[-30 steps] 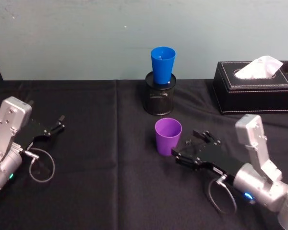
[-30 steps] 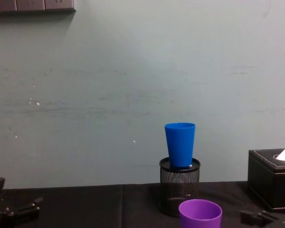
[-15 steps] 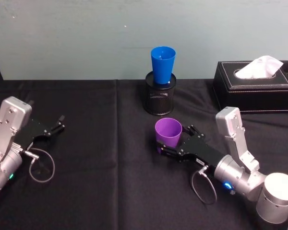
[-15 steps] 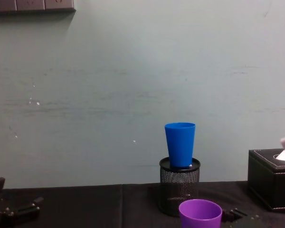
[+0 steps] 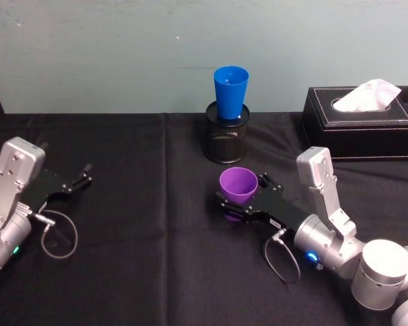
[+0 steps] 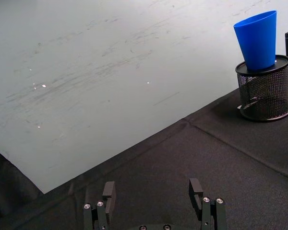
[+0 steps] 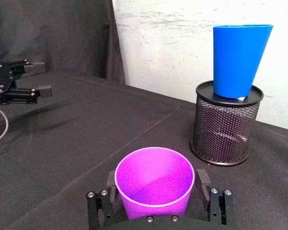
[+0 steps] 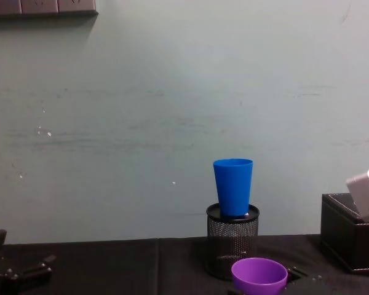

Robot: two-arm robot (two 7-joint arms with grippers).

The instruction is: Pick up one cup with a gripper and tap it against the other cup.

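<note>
The purple cup (image 5: 239, 186) stands on the black cloth near the table's middle. My right gripper (image 5: 243, 194) is open, one finger on each side of the cup; the right wrist view shows the cup (image 7: 154, 179) between the fingers (image 7: 203, 181) with small gaps. The blue cup (image 5: 230, 91) stands upright on a black mesh holder (image 5: 226, 142) behind the purple one, apart from it. My left gripper (image 5: 81, 178) rests open at the far left, nothing between its fingers (image 6: 108, 190).
A black tissue box (image 5: 360, 125) with a white tissue sits at the back right, just beyond the right arm. A pale wall runs close behind the holder. Bare black cloth lies between the two arms.
My right gripper has slid forward and left until its fingers flank the purple cup, staying at about the same height. The cups and the left arm have stayed where they were.
</note>
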